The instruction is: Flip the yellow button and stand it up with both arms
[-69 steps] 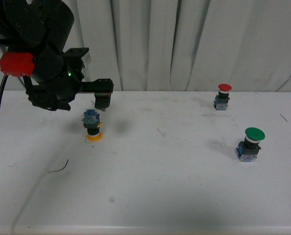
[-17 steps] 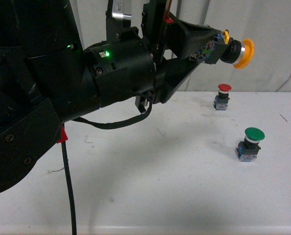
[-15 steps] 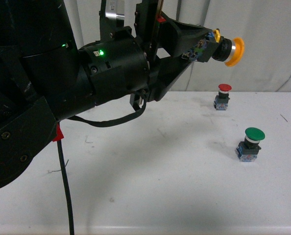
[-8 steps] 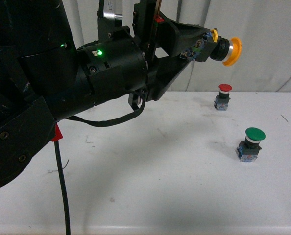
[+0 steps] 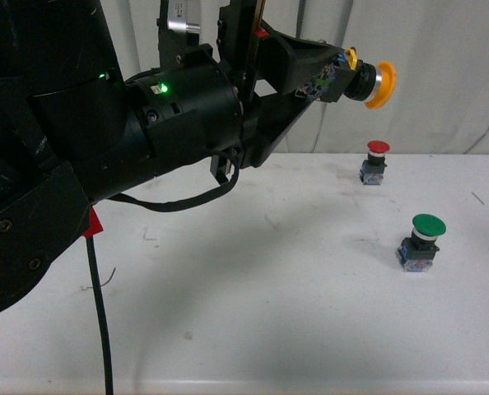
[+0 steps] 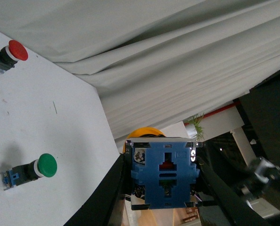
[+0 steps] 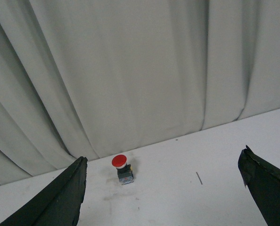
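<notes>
The left gripper [image 5: 325,74], a bulky matte-black wedge with a green light on its round wrist housing, holds the yellow button [image 5: 364,81] high in the air above the table [image 5: 253,296], in front of the curtain [image 5: 442,74]. Its pointed jaws pinch the boxy blue contact block from two sides. The button lies sideways, with its round, glossy orange-yellow mushroom cap pointing away from the arm toward the robot's right. A silver ring and a black collar sit behind the cap. In the left wrist view the block's moulded blue face, with its slots and screw terminals, fills the gap between the jaws, and the cap's rim peeks past it.

The right gripper [image 7: 163,188] shows only as two dark tapered jaw tips, spread wide with nothing between them.

On the scuffed, matte white table a small red button [image 5: 377,161] stands at the back and a larger green button [image 5: 423,242] stands nearer. Both are upright and well apart from the held one. The pale grey curtain hangs in soft vertical folds.
</notes>
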`<state>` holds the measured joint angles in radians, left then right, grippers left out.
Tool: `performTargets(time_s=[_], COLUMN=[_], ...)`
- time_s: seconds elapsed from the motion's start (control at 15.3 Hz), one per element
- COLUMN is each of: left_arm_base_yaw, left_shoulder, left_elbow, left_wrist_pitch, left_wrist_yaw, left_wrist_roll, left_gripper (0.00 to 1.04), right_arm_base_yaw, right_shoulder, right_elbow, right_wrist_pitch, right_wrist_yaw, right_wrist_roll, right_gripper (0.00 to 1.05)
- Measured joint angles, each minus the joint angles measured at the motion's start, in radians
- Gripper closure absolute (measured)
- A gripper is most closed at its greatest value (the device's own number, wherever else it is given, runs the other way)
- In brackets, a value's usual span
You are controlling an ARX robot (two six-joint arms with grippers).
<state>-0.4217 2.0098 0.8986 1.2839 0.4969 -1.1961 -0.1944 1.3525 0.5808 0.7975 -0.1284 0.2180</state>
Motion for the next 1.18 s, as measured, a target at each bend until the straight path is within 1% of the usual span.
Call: performTargets(time_s=[0.07, 0.13, 0.2, 0.26, 0.39, 0.46, 0.59, 0.72, 0.85, 0.91, 1.18], left_arm_base_yaw=[0.001, 0.001, 0.001, 0.002, 0.006, 0.007, 0.007, 0.007, 0.006, 0.006, 0.008], left_shoulder=[0.000, 0.000, 0.000, 0.000, 0.000, 0.000, 0.002, 0.011, 0.013, 0.013, 0.013], left_elbow=[0.000, 0.000, 0.000, 0.000, 0.000, 0.001, 0.007, 0.016, 0.018, 0.019, 0.019], left_wrist_pitch=[0.000, 0.000, 0.000, 0.000, 0.000, 0.000, 0.000, 0.000, 0.000, 0.000, 0.000], left_wrist_yaw=[-0.002, -0.004, -0.004, -0.007, -0.007, -0.007, -0.007, -0.007, -0.007, -0.007, -0.007], left_wrist_roll=[0.000, 0.000, 0.000, 0.000, 0.000, 0.000, 0.000, 0.000, 0.000, 0.000, 0.000], left_gripper=[0.70, 0.70, 0.70, 0.70, 0.70, 0.70, 0.70, 0.70, 0.70, 0.70, 0.70], right_arm_base_yaw=[0.026, 0.055, 0.081, 0.110, 0.141, 0.151, 0.156, 0.163, 0.181, 0.190, 0.196], right_shoulder=[0.115, 0.208, 0.258, 0.285, 0.298, 0.305, 0.354, 0.399, 0.426, 0.449, 0.520], right_elbow=[0.092, 0.195, 0.255, 0.292, 0.275, 0.251, 0.203, 0.157, 0.140, 0.132, 0.142], right_wrist_pitch=[-0.012, -0.053, -0.037, 0.005, 0.163, 0.234, 0.344, 0.474, 0.491, 0.488, 0.488], right_wrist_yaw=[0.006, -0.011, -0.060, -0.144, -0.341, -0.415, -0.502, -0.543, -0.560, -0.551, -0.525], right_wrist_roll=[0.006, 0.042, 0.085, 0.152, 0.354, 0.453, 0.630, 0.762, 0.877, 0.915, 0.972], right_gripper=[0.06, 0.06, 0.06, 0.06, 0.06, 0.06, 0.06, 0.06, 0.06, 0.06, 0.06])
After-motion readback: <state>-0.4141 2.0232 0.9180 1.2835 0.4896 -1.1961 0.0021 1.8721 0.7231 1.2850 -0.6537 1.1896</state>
